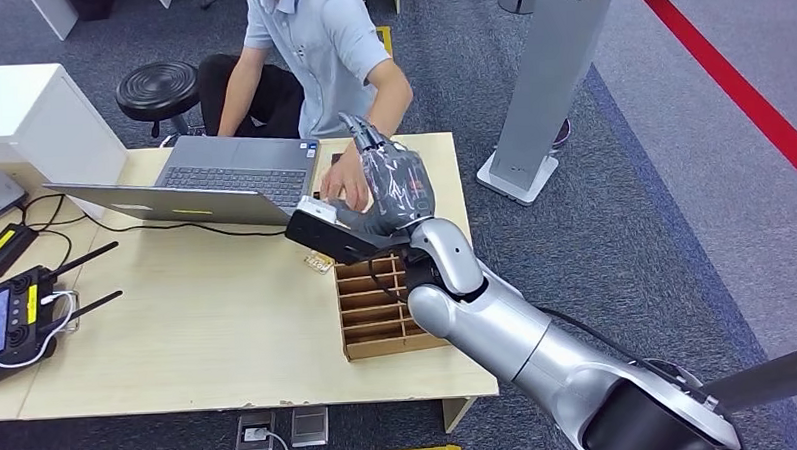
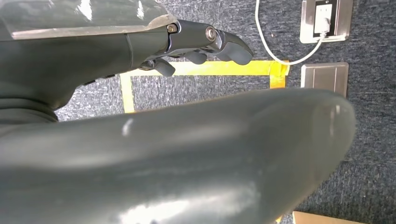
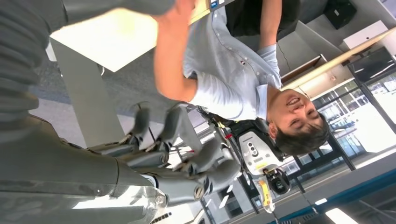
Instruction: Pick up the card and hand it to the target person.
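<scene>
The right hand is raised over the far side of the worktop, just beyond the wooden divider box, with its arm crossing over that box. In the right wrist view its fingers are spread and partly curled, with nothing seen between them. The person's hand is touching or just beside the right hand, on the laptop side of it. A small white object sits at the wrist mount nearest the laptop; whether this is the card cannot be told, and the card's place cannot be confirmed from any view. A small patterned item lies on the worktop just beside the box's laptop-side corner. The left hand hangs above the carpet, fingers extended and holding nothing. A controller rests well apart from the box.
</scene>
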Tool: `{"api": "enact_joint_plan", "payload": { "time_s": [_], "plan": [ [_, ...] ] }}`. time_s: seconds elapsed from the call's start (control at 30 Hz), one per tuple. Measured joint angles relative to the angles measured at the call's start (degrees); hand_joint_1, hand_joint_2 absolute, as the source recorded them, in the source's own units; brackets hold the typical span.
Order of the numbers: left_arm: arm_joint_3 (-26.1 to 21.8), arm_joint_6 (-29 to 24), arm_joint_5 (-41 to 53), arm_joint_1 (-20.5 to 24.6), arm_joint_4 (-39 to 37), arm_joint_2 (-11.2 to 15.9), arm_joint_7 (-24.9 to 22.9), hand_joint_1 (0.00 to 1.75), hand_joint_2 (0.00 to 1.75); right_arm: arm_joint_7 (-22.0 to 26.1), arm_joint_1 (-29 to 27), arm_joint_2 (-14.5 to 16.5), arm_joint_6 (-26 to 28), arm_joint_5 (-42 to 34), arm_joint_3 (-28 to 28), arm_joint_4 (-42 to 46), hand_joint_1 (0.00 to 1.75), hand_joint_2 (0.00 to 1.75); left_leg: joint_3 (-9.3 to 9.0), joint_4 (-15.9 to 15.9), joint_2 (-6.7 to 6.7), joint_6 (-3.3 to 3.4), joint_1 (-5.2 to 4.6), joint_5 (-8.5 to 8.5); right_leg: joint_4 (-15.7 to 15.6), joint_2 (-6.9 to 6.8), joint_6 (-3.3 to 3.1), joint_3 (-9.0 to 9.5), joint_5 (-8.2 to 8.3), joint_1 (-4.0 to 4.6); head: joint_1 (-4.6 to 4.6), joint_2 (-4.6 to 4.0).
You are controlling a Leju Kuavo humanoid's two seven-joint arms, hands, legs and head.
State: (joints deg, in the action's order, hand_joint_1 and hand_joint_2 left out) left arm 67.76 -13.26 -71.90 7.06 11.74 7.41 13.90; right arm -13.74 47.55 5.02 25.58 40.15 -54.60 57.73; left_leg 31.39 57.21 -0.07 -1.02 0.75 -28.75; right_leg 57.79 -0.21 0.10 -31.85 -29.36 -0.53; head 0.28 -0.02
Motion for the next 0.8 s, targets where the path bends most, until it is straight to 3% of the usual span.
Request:
{"api": "enact_joint_plan", "payload": {
  "time_s": [0.23, 0.5, 0.8],
  "plan": [
    [0.0, -0.44, -0.46, -0.12, -0.01, 0.0, 0.34, 0.0, 0.0, 3.46, -0.88, -0.09, 3.07, -6.83, 0.88, 1.31, 0.0, 1.75, -0.01, 0.0, 0.0, 0.0, 0.0, 0.0, 0.0, 0.0, 0.0, 0.0, 0.0, 0.0, 0.02, 0.0],
    [-0.01, -1.06, -1.85, -0.93, -0.01, 0.04, 0.85, 0.0, 0.0, 16.04, -7.87, -2.51, 5.71, -33.52, 5.12, 12.02, 0.0, 1.75, -0.03, 0.0, 0.0, 0.0, 0.0, -0.01, -0.03, 0.0, 0.0, -0.02, -0.01, 0.0, 0.01, 0.0],
    [-0.2, -1.81, -3.15, -1.36, -0.01, 0.13, 0.79, 0.0, 0.0, 14.49, -21.45, -10.63, 0.31, -44.93, 9.59, 28.55, 0.0, 1.75, -0.05, 0.0, 0.0, 0.0, -0.01, -0.02, -0.07, 0.0, 0.0, 0.01, -0.01, -0.01, 0.0, 0.0]
  ]
}}
